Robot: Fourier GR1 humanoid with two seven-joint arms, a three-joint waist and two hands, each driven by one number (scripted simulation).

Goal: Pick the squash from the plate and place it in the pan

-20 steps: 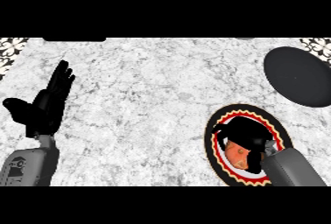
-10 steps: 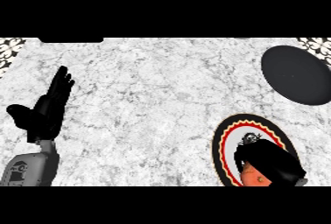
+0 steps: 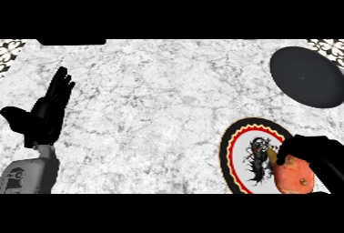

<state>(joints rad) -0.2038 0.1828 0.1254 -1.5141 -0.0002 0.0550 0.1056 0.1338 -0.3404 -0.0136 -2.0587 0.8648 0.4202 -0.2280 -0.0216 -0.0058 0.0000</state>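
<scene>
The squash (image 3: 293, 176) is at the near right corner of the desk (image 3: 161, 104), over the right side of the plate (image 3: 236, 150). It is orange-red with a pale stem end that points up and to the left. The right hand (image 3: 310, 149) comes in from the right edge and its black fingers are curled over the upper part of the squash, so I judge that the hand is gripping it. I cannot tell if the squash is resting on the plate or is a little above it (the view looks steeply down, so height is hard to read).

The pan (image 3: 308, 76) is a dark oval at the far right corner of the desk, well apart from the plate, with bare marble between them. It holds nothing. This is probably why the grasp is made from above: the squash must be carried away from the robot and put down into the pan.

The left hand (image 3: 46, 113) is open, fingers straight and pointing up, resting near the left edge of the desk. It takes no part in the work.
</scene>
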